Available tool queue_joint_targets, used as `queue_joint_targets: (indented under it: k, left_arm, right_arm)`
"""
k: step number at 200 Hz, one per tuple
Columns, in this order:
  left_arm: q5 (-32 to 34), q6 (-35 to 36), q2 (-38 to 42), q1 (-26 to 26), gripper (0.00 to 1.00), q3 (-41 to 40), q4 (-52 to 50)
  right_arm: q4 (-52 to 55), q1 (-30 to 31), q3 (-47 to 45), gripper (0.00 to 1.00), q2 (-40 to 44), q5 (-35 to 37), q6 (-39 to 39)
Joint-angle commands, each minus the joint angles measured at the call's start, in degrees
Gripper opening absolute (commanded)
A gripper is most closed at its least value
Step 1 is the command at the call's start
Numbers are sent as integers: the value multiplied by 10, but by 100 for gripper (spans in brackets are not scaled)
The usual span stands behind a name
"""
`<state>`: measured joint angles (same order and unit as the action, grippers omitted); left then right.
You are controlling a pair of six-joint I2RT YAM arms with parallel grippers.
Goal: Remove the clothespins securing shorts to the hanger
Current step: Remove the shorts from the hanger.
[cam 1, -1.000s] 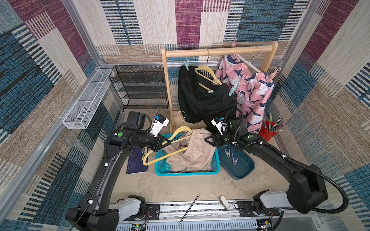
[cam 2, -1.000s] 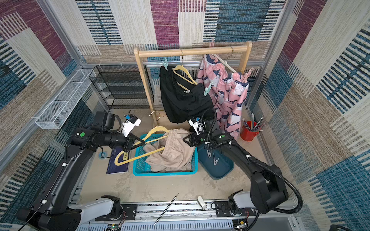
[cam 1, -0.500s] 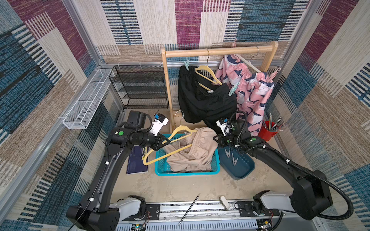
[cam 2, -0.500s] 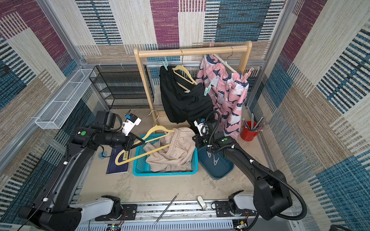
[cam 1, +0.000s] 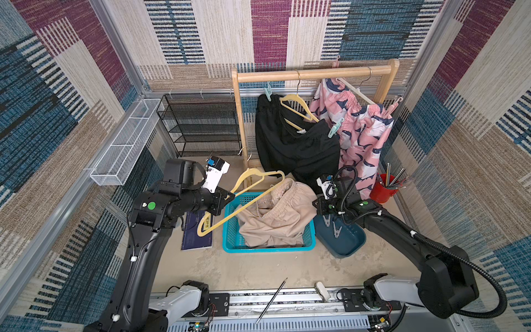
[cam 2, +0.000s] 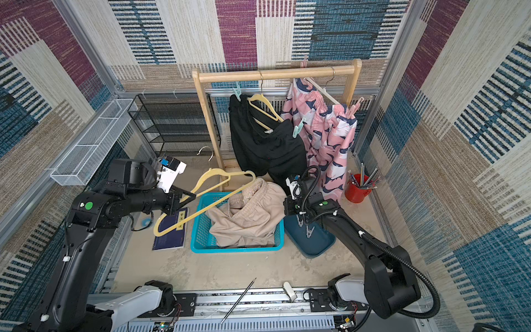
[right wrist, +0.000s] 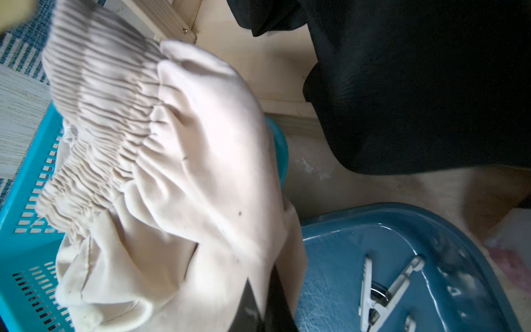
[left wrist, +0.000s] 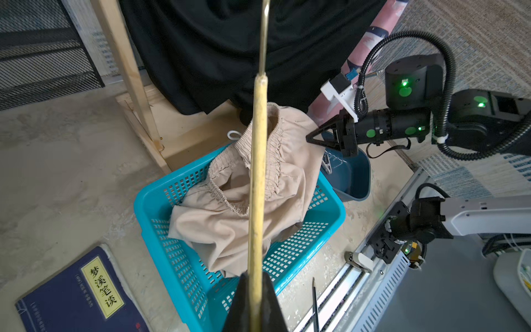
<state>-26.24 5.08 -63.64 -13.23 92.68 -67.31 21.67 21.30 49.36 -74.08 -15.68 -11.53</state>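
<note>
Left gripper clamped on yellow hanger, left of centre. Beige shorts heaped in teal basket, mid-frame. Right gripper pinched closed, tips set against shorts' edge; fabric grip can't be told. Two white clothespins seen lying in blue tub, right of basket.

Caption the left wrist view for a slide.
Left gripper shut on yellow hanger above beige shorts in teal basket.

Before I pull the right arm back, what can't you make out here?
- Right gripper: shut, but whether it pinches the beige shorts; fabric covers the tips in the right wrist view.
- Clothespins in the blue tub: count; right arm overlaps the tub in both top views.
</note>
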Motion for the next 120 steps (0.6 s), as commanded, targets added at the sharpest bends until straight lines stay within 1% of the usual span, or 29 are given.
queue_joint_targets:
  k: [1, 18, 44, 63, 78, 101, 120]
  left_arm:
    - [-1, -14, 10, 1, 0, 23, -8]
    - [-19, -21, 14, 1, 0, 31, -4]
    - [-14, -31, 17, 1, 0, 26, 16]
    - [-11, -49, 15, 1, 0, 13, 45]
    - [11, -68, 12, 0, 0, 6, 65]
    - [59, -85, 4, 1, 0, 1, 77]
    - [55, -90, 3, 1, 0, -11, 92]
  right_arm:
    - [-27, 2, -7, 0, 10, -22, -11]
    - [-36, 20, -8, 0, 24, -38, -10]
    - [-35, 102, 21, 0, 29, -14, -12]
    - [-38, 155, 44, 0, 6, -10, -19]
    - [-58, 190, 51, 0, -12, -5, -24]
    - [-97, 227, 48, 0, -47, -9, -40]
    - [-132, 247, 38, 0, -82, -17, -51]
